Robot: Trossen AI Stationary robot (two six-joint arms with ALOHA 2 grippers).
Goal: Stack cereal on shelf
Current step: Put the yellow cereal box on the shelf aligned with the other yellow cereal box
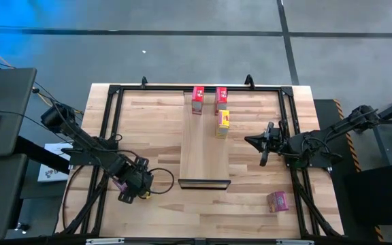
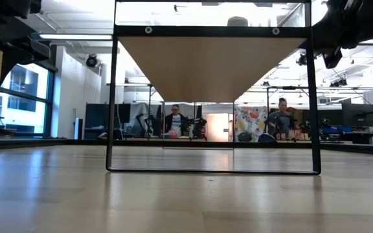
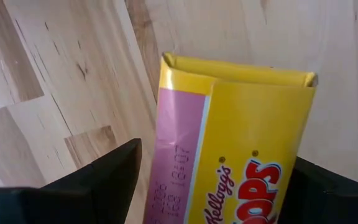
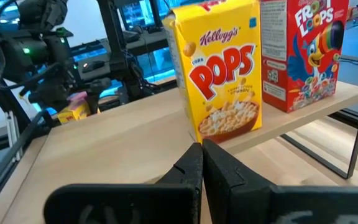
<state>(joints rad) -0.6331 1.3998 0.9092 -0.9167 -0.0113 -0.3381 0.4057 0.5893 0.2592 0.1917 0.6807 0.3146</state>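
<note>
The left pincer (image 1: 133,187) is still open around a yellow cereal box (image 3: 229,143), low over the counter (image 1: 250,211). The right pincer (image 4: 202,163) is clenched, empty, just before the shelf (image 1: 206,146), where another yellow box (image 4: 219,68) and two red boxes (image 1: 198,99) stand.

Yellow box (image 3: 241,143) cut off below, between tool fingers
</note>
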